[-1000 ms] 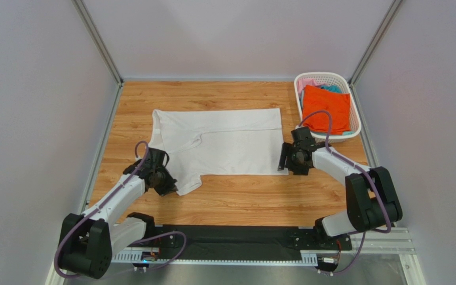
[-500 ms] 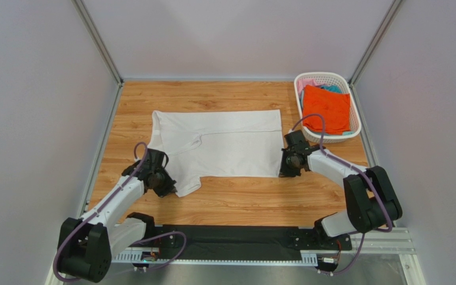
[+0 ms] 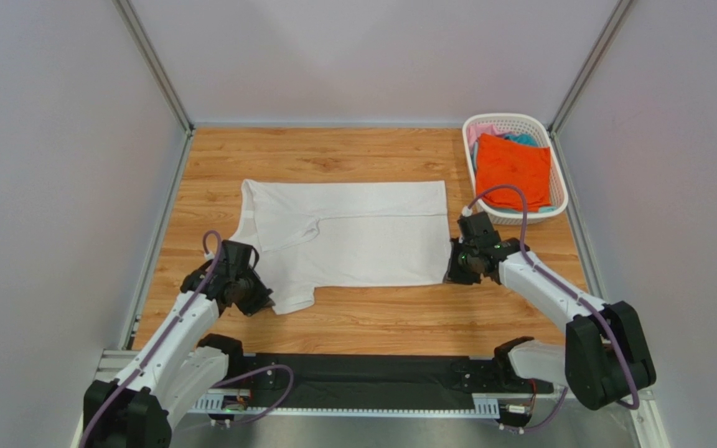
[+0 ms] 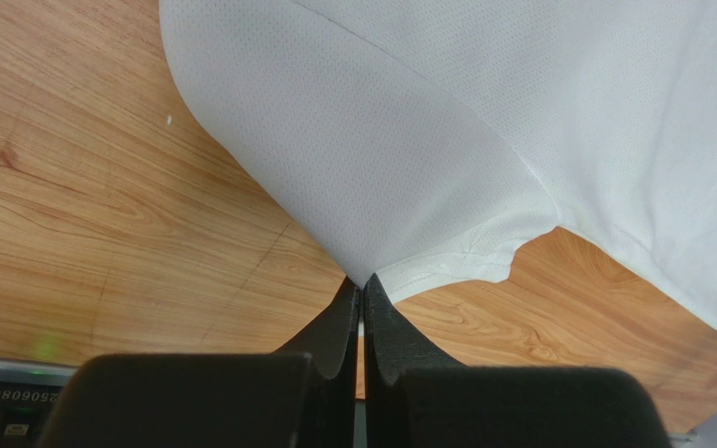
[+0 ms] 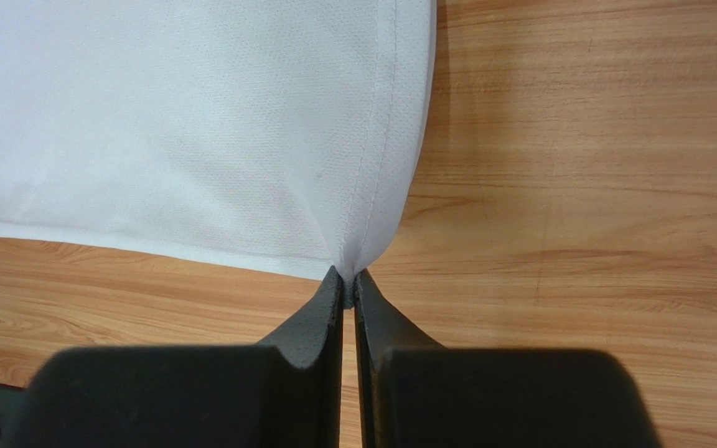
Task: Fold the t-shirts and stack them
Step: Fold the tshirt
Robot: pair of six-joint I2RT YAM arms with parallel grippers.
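A plain white t-shirt (image 3: 344, 233) lies spread across the wooden table, collar end at the left. My left gripper (image 3: 257, 301) is shut on its near-left sleeve edge; in the left wrist view the white t-shirt (image 4: 484, 140) runs up from the pinched tip of the left gripper (image 4: 362, 282). My right gripper (image 3: 453, 271) is shut on the near-right hem corner, and the right wrist view shows the white t-shirt (image 5: 194, 131) gathered into the right gripper (image 5: 346, 275). An orange t-shirt (image 3: 514, 170) lies folded in the basket over pink and teal cloth.
The white lattice basket (image 3: 470, 154) stands at the back right corner of the table (image 3: 362, 317). Grey walls close in the table on the left, back and right. A black rail with the arm bases runs along the near edge.
The right gripper closed on the shirt's near-right hem corner. Both arms then drew back toward the near edge, pulling the white shirt a little nearer.
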